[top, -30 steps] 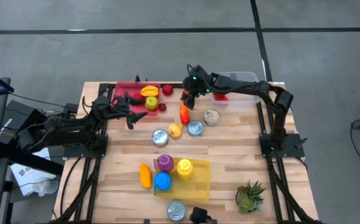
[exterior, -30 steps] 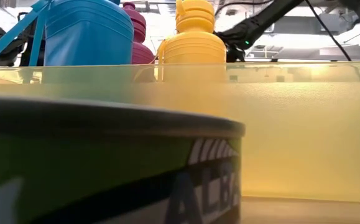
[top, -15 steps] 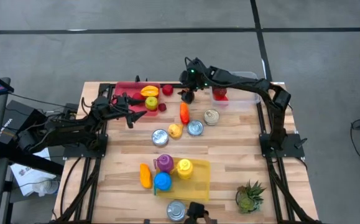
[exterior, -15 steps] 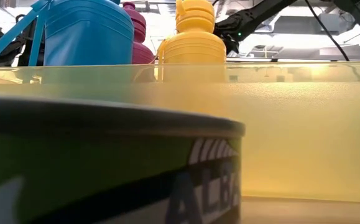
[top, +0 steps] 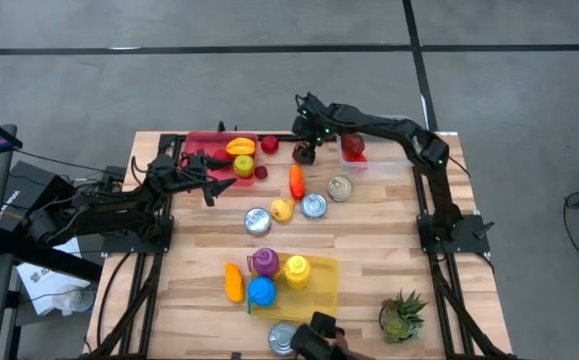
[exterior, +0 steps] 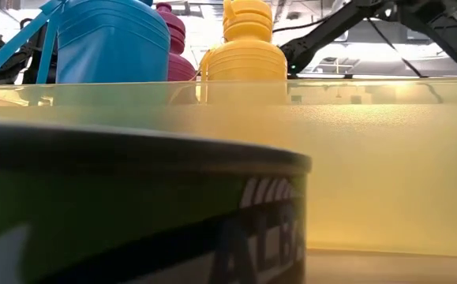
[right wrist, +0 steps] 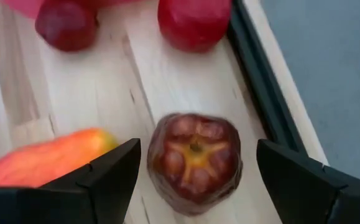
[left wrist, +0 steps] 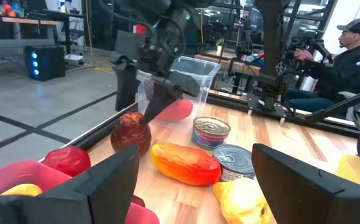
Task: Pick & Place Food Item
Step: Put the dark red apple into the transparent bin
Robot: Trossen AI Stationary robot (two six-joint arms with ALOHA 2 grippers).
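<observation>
Below your right gripper (right wrist: pixel 195 171), whose fingers stand wide with nothing held, you have the dark red fruit (right wrist: pixel 194 160) on the worktop (right wrist: pixel 74 93) between them near the far edge, while your left gripper (top: pixel 209 178) waits open by the red tray (top: pixel 204 143).

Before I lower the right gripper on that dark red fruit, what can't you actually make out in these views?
- Dark red ribbed fruit: in the high view it is partly hidden under the open right gripper.
- Low view: the green-labelled tin can and the translucent yellow bin block the whole work area.
- Contents of the clear plastic container: two red items show, too small to identify.
- Open left gripper: waits by the red tray.
</observation>
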